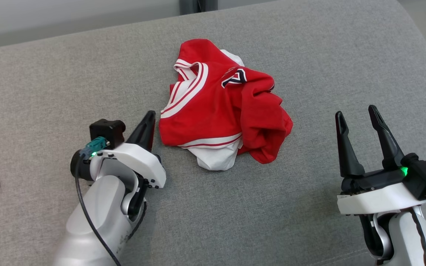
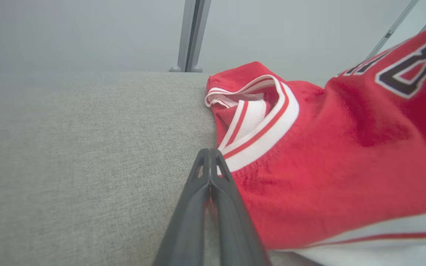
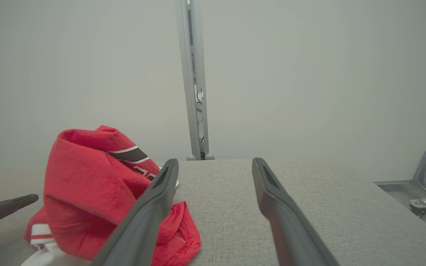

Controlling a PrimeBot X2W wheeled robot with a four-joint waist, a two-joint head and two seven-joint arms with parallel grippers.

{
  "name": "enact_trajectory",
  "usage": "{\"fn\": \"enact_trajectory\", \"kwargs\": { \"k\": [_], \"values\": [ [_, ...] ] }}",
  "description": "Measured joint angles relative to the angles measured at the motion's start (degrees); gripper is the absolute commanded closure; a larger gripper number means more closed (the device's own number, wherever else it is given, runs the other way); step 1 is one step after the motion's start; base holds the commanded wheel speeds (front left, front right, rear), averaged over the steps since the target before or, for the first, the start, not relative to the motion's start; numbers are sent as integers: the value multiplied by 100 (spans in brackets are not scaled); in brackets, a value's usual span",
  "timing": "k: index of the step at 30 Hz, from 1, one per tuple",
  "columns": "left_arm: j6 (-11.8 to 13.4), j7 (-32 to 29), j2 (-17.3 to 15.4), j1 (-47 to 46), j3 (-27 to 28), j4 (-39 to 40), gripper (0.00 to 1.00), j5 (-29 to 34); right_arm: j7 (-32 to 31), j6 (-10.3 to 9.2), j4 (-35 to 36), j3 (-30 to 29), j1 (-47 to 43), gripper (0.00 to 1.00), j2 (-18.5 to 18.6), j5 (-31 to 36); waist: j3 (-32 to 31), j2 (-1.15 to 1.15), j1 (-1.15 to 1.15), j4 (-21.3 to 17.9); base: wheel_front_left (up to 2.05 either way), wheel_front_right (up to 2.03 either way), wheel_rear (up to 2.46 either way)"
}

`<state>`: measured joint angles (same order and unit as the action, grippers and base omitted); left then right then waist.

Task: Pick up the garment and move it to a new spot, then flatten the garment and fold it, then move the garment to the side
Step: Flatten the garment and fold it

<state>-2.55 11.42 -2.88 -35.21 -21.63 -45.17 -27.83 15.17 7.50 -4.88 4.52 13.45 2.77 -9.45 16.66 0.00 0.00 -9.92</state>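
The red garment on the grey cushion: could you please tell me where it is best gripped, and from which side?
Probably the white-and-red ribbed band along the garment's left edge, coming from the robot's left, low over the cushion. That band is thick, slightly raised and faces outward; the right side is a rounded bunch. The left gripper, jaws shut, lies beside it.

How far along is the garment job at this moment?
Done: nothing visible; the garment lies crumpled on the grey surface. In hand: the left end effector is shut at its striped edge; whether cloth is pinched is unclear. The right end effector stands open, apart from it. Left: lift, relocate, flatten, fold, set aside.
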Motion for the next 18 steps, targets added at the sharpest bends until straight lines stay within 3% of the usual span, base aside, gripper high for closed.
{"fn": "enact_trajectory", "kwargs": {
  "k": [8, 18],
  "values": [
    [234, 332, -302, 203, 289, 659, 100, 105, 0, 0, -23, -29, -104, 0, -1, 97, -296, 0, 0, 181, 0, 0, 0],
    [459, 349, -468, 1594, 1040, 2585, 100, 383, 0, 0, -5, -69, -271, 0, -1, 260, -714, 0, 0, 662, 0, 0, 0]
  ]
}}
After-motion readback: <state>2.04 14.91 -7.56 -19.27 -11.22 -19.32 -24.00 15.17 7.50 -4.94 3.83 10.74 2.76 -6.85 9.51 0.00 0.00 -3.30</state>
